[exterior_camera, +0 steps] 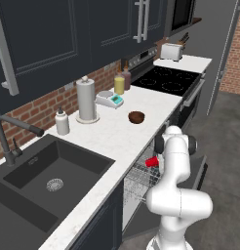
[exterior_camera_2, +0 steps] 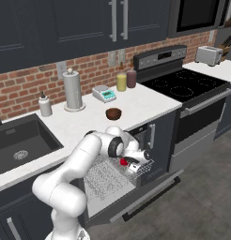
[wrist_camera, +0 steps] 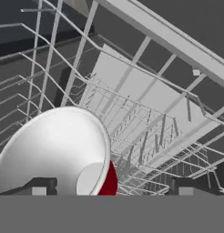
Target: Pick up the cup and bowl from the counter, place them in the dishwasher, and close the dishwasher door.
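The red cup (exterior_camera: 151, 161) (exterior_camera_2: 122, 162) lies tipped over the pulled-out silver rack (exterior_camera_2: 105, 180) (wrist_camera: 145, 123) of the dishwasher, below the counter's (exterior_camera: 112, 136) front edge. In the hand view the cup (wrist_camera: 63, 150) shows its pale inside and a red edge, off to the left by one fingertip. My gripper (exterior_camera_2: 134, 165) (wrist_camera: 113, 187) is open just beside it, with the other fingertip well apart from the cup. The dark brown bowl (exterior_camera: 136, 117) (exterior_camera_2: 113, 113) sits on the counter above the dishwasher. The dishwasher door (exterior_camera_2: 141, 197) hangs dropped open.
A paper towel roll (exterior_camera: 86, 100), soap bottle (exterior_camera: 62, 122), kitchen scale (exterior_camera: 110, 99) and two bottles (exterior_camera: 122, 82) stand along the brick wall. The black sink (exterior_camera: 49, 176) is to the left, the stove (exterior_camera: 166, 78) and a toaster (exterior_camera: 171, 51) to the right.
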Robot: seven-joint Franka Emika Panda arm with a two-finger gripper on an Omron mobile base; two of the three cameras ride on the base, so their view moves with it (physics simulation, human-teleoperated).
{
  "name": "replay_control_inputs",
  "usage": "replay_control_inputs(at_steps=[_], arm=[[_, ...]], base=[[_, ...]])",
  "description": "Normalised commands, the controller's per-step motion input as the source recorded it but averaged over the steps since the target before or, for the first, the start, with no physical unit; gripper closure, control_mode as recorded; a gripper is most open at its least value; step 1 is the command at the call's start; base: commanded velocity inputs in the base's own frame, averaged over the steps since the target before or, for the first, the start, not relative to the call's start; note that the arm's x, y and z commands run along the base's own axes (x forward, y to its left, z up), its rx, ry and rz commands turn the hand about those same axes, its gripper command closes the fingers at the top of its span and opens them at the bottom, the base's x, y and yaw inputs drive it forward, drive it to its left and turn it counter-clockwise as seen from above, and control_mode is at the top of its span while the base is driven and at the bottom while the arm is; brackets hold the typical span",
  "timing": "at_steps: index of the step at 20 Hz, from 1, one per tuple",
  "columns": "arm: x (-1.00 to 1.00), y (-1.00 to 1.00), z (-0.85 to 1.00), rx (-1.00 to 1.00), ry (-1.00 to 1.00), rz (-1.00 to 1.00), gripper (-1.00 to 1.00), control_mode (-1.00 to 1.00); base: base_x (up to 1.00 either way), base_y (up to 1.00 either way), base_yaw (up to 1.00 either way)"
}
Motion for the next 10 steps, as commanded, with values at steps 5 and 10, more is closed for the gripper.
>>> replay_control_inputs(at_steps=[5,10], arm=[[-0.39,-0.03,0.33,0.08,0.01,-0.11,-1.0,-1.0],[-0.59,-0.02,0.63,0.1,0.0,-0.11,-1.0,-1.0]], base=[[0.0,0.0,0.0],[0.0,0.0,0.0]])
